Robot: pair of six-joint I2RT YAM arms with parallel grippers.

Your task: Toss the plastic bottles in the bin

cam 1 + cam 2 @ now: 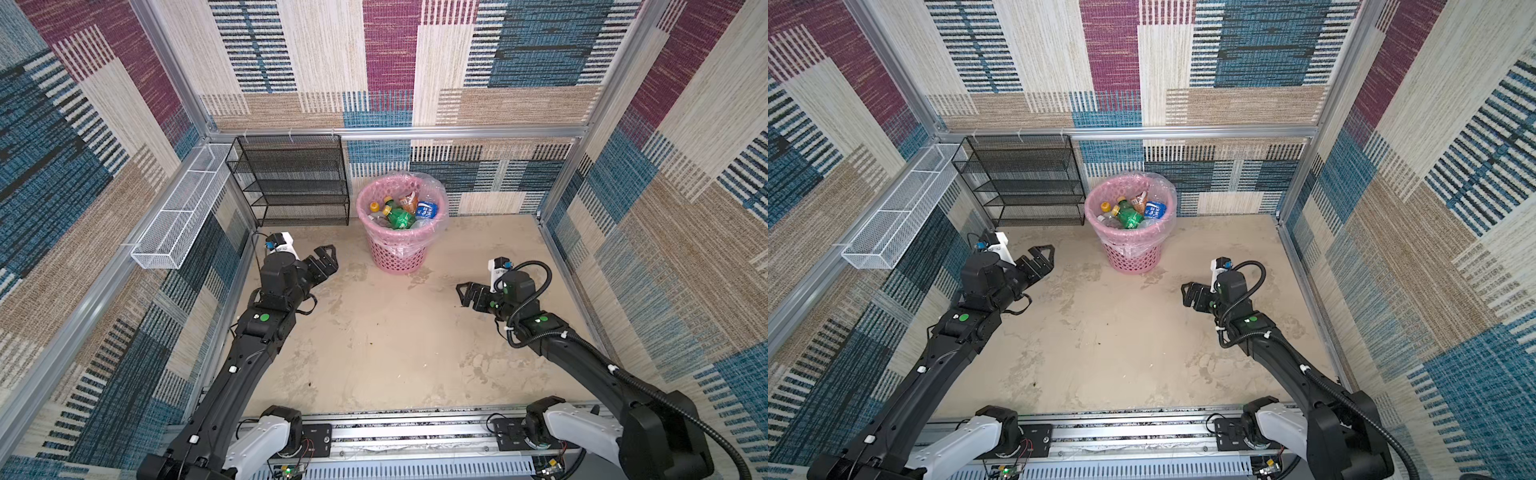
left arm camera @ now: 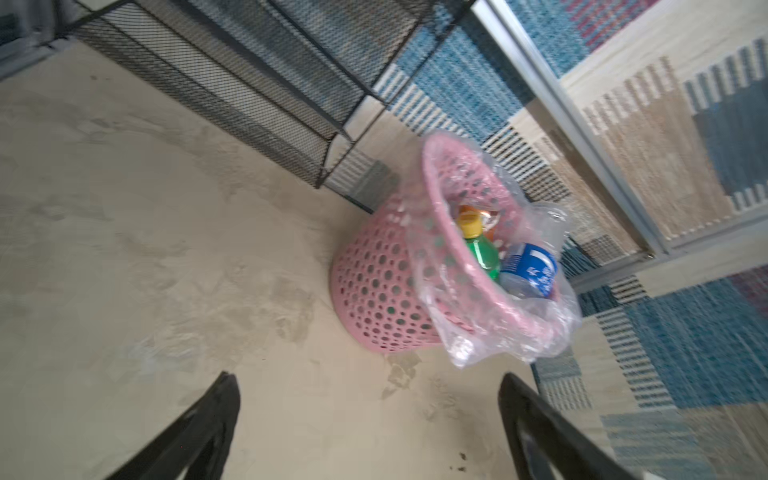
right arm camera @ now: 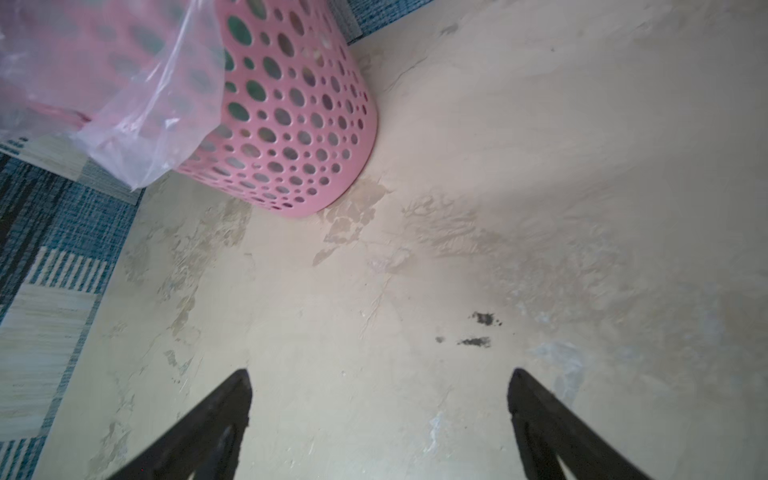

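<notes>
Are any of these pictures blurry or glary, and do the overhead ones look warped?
In both top views: sharp but wide-angle, aluminium frame posts splaying outward. Left wrist view: smeared, the round pink perforated bin soft, glare on its clear plastic liner bag. Right wrist view: the bin's holes crisp, the beige floor soft and unevenly lit.

Both arms are mostly matte black. The left arm wears small white clips and a round green sticker. On the right arm, a ribbed black cable is strapped along the links with white ties. There are white shoulder housings at both bases, and white wrist cameras with a blue fitting. The left tool and right tool are both black, with triangular openwork fingers.
</notes>
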